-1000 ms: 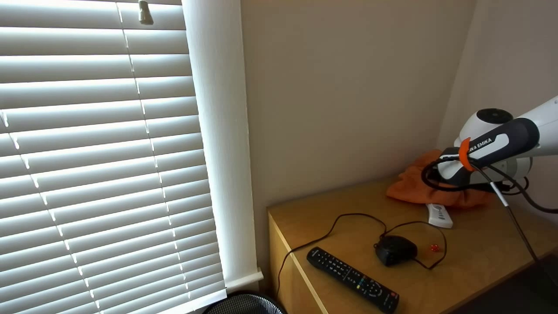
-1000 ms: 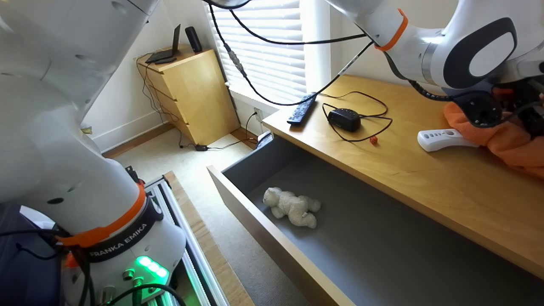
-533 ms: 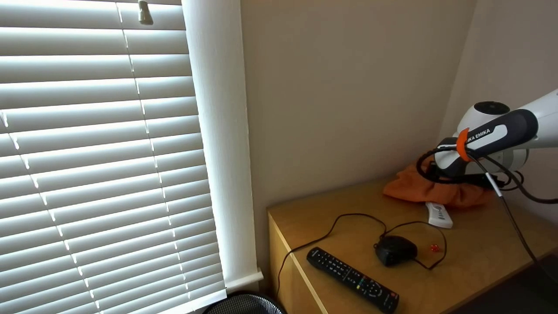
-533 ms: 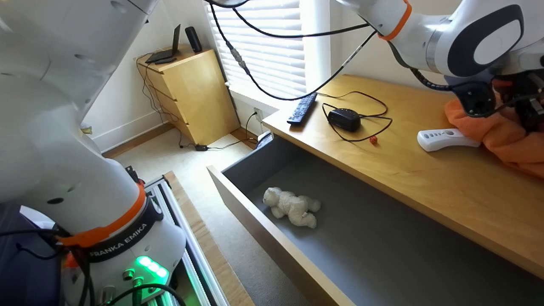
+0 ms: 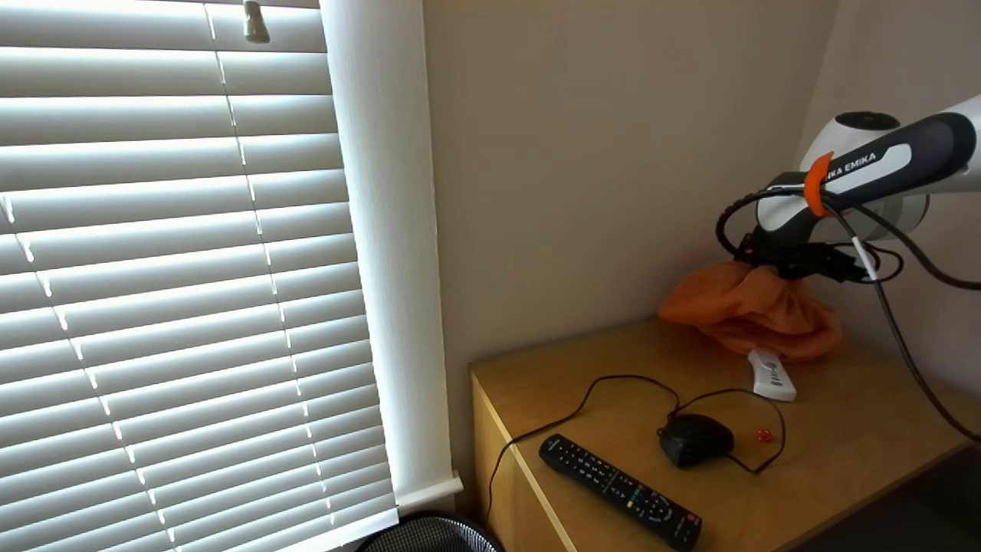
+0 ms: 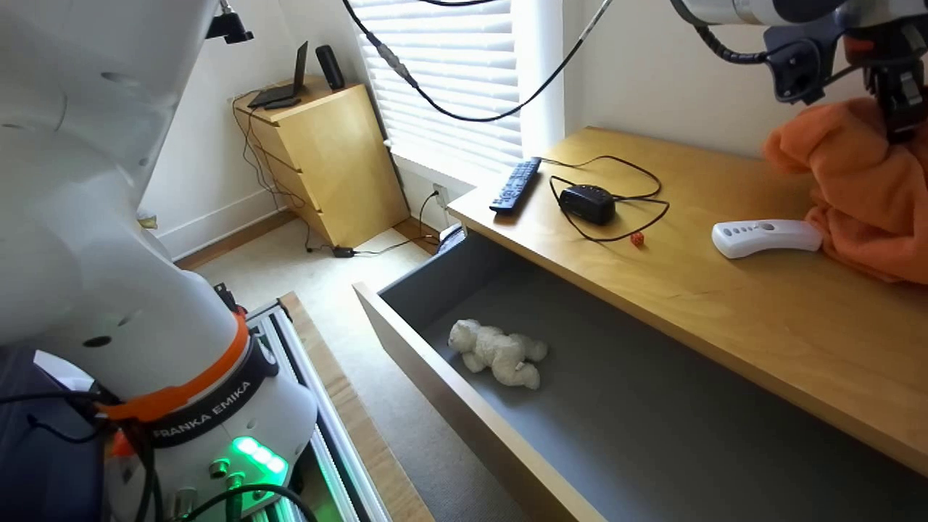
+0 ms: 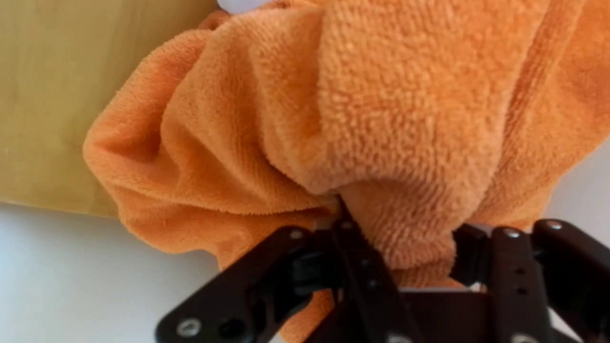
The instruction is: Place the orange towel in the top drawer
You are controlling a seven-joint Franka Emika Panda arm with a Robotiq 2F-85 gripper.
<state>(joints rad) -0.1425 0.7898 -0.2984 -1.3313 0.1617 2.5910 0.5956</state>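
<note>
The orange towel [image 5: 755, 314] is bunched up at the far right of the dresser top in both exterior views [image 6: 866, 188]. My gripper [image 7: 405, 238] is shut on a thick fold of the towel [image 7: 410, 105] in the wrist view. In an exterior view the gripper [image 6: 902, 119] points down into the towel's top. The towel is pulled upward and its lower part hangs at the dresser top, beside the white controller; I cannot tell whether it still touches the wood. The top drawer [image 6: 652, 420] stands open below the dresser top's front edge.
A white controller [image 6: 765, 238] lies against the towel. A black device [image 6: 587, 204] with a looped cable, a red die [image 6: 636, 238] and a black remote [image 6: 516, 185] lie on the dresser top [image 6: 696, 290]. A white teddy bear [image 6: 500, 353] lies in the drawer.
My arm and gripper have risen, and the towel's top has been drawn up with them. The towel's edge has pulled back, showing slightly more of the controller. The drawer and bear are unchanged.
</note>
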